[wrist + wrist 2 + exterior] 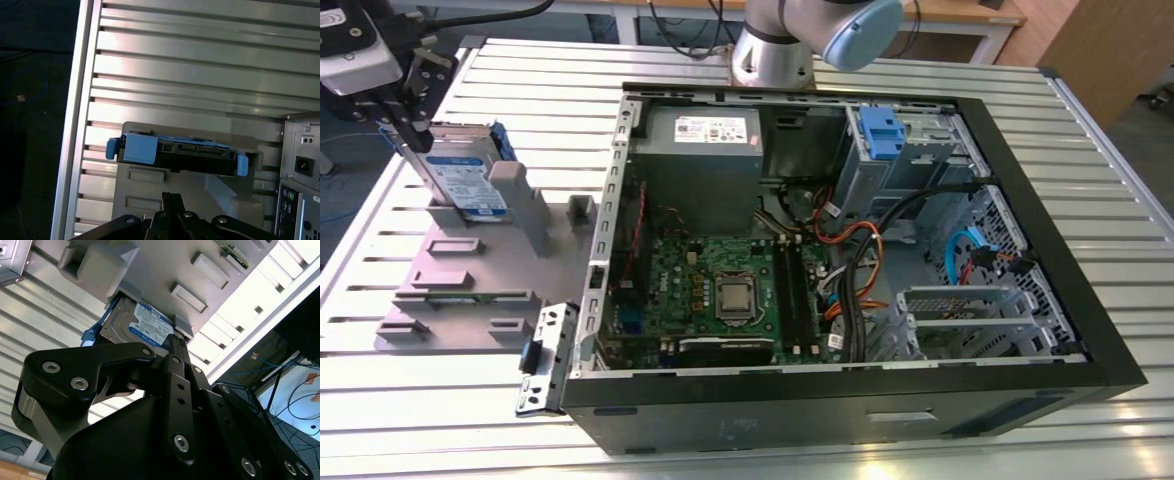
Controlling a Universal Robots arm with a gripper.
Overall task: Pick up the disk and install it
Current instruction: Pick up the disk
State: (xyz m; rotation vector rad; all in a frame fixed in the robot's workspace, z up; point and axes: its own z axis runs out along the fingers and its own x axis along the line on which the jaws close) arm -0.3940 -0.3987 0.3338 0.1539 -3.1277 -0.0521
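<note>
The silver-metal hard drive with a white-and-blue label and blue plastic carrier frame [460, 180] stood on edge in a grey moulded holder [467, 270] on the slatted aluminium worktop [520, 70]. It was outside the open black computer case [854, 410], towards the exterior view's left. The black gripper [414, 140] hung just beside the drive's upper edge, not holding it. In both wrist views, its jaws looked drawn together with nothing between them, their tip [171, 197] near the drive [175, 150] but apart from it. Inside the case, a grey power-supply box [700, 150] sat against the far wall.
</note>
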